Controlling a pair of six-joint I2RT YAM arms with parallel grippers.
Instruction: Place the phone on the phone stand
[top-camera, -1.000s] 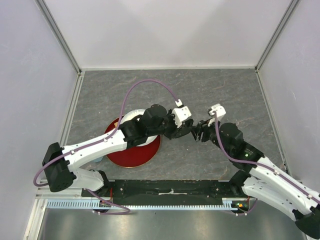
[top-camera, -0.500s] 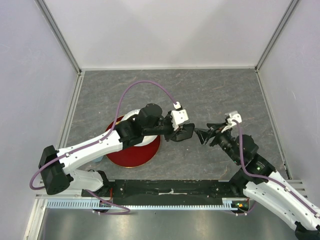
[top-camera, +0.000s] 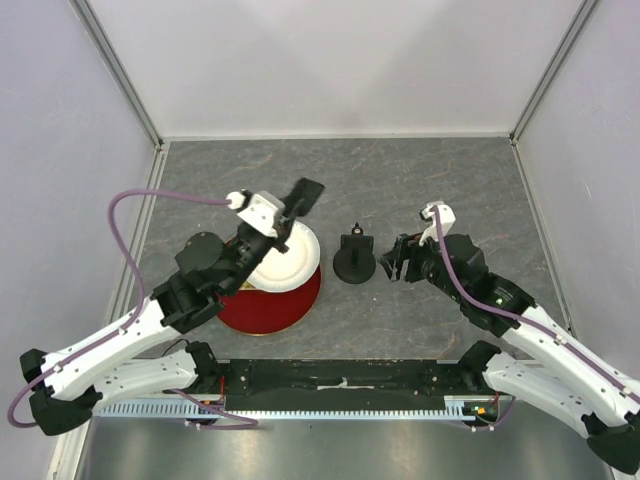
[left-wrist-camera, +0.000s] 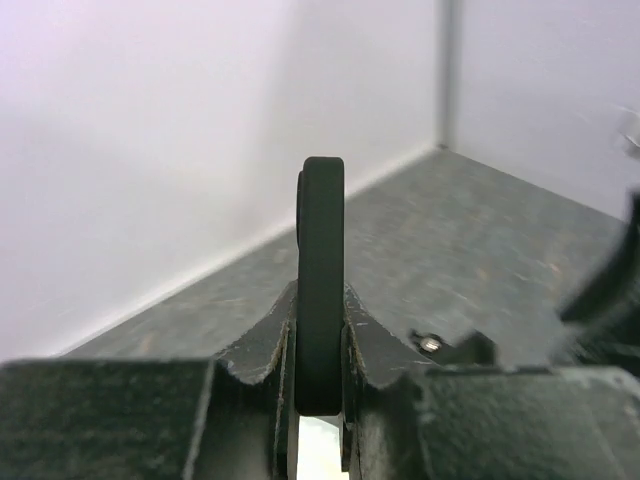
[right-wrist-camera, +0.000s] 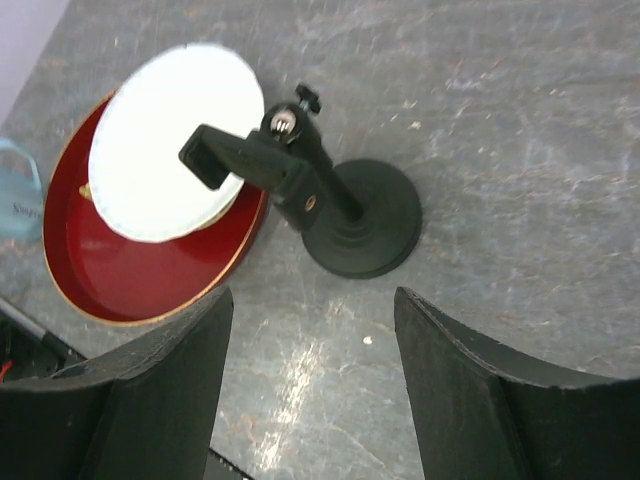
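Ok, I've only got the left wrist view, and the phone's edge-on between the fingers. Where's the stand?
Observer: The phone stand is upright on the table, right of the white plate.
Operator: Which way from the phone?
Observer: Right of the phone and closer to the table's near edge.
Operator: Is the right arm holding it?
Observer: No, the right gripper is open beside the stand's base, not touching it.

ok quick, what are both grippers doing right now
Left gripper: shut on the phone.
Right gripper: open, empty, near the phone stand.
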